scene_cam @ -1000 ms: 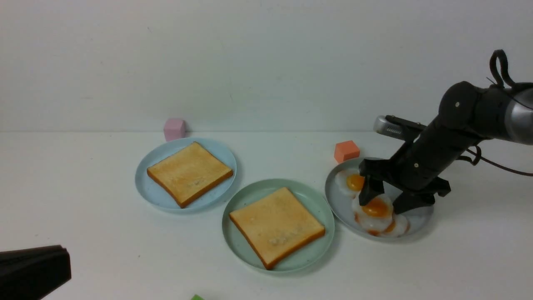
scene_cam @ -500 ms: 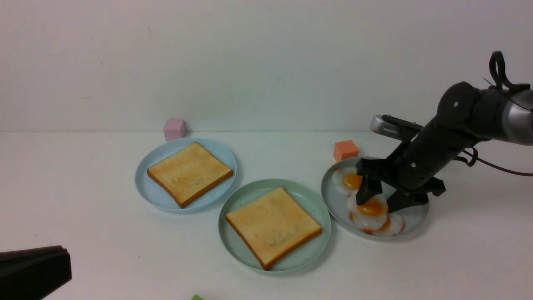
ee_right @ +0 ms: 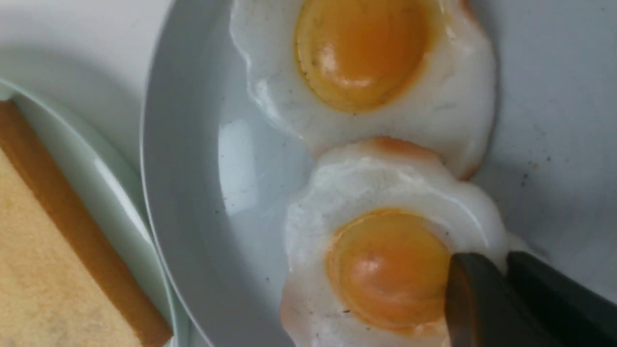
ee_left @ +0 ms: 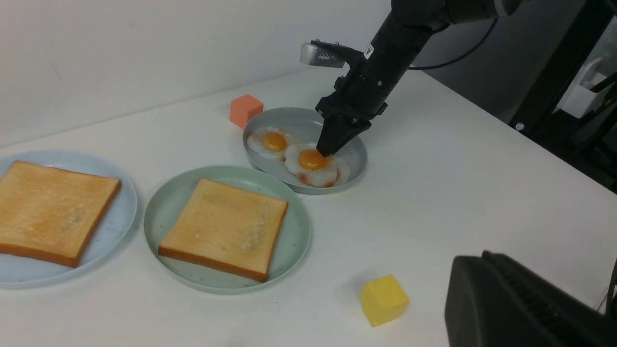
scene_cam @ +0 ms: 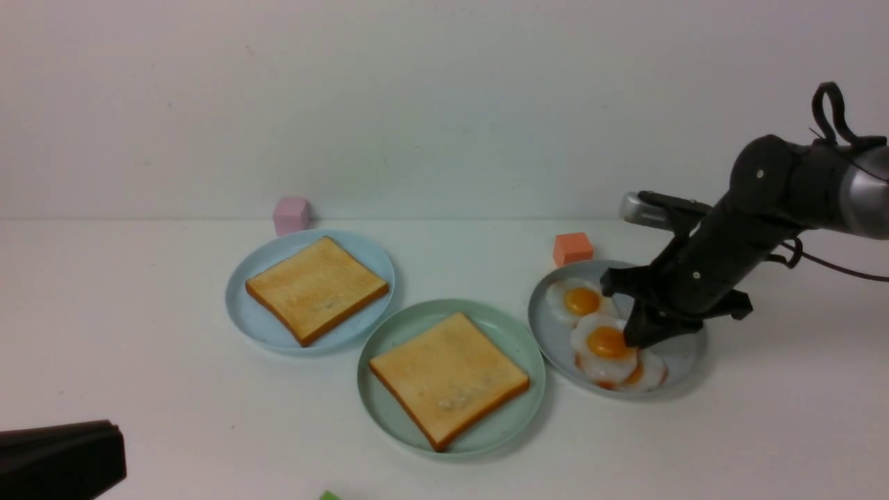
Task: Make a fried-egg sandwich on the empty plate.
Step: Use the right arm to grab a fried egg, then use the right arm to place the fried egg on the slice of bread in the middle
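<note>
A toasted bread slice (scene_cam: 448, 378) lies on the mint-green plate (scene_cam: 366, 389) in the middle. A second slice (scene_cam: 316, 290) lies on the light blue plate (scene_cam: 239, 312). The grey plate (scene_cam: 549, 330) holds three overlapping fried eggs. My right gripper (scene_cam: 633, 340) reaches down into it, its fingers shut on the white rim of the middle egg (scene_cam: 601, 347) beside the yolk. The right wrist view shows the fingertips (ee_right: 475, 289) pressed together at that egg (ee_right: 381, 270). My left gripper (scene_cam: 114, 451) rests shut near the front left, holding nothing.
A pink cube (scene_cam: 290, 214) stands behind the blue plate. An orange cube (scene_cam: 573, 248) sits just behind the grey plate. A yellow cube (ee_left: 384, 299) lies near my left gripper (ee_left: 462, 289). A green corner (scene_cam: 328, 496) shows at the front edge.
My right gripper's fingers went from spread wide over the middle egg to shut at its edge. The grey and mint-green plates slid slightly left. The left arm stayed put.
</note>
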`<state>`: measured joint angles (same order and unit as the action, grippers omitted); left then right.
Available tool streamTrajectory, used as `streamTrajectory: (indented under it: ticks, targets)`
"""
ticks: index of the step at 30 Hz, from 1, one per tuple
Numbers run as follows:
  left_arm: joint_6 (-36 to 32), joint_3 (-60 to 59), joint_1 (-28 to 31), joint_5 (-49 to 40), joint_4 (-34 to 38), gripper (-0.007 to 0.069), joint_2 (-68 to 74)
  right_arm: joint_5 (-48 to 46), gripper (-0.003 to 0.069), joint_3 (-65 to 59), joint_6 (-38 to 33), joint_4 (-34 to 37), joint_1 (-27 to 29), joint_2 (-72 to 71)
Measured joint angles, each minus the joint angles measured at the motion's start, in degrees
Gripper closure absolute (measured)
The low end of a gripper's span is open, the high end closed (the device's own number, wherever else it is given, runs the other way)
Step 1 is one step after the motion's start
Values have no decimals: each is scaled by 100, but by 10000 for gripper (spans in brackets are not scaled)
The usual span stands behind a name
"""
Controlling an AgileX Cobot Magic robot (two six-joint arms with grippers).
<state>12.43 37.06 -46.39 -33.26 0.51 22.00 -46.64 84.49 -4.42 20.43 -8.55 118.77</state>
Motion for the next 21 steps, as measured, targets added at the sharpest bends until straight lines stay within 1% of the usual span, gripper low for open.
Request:
streamTrajectory:
  ticks: [5,10,13,21]
  targets:
    - [0,0,0,0,33,638,0,-41,599,0,0,-64,0,-37]
    - [0,0,0,0,33,638,0,-135,599,-19,-19,-273,0,-182]
    - [0,0,0,0,33,638,0,-184,599,-45,-74,-405,0,-430]
    - [0,0,0,0,18,637,0,-363,599,-50,-166,-357,0,-1209]
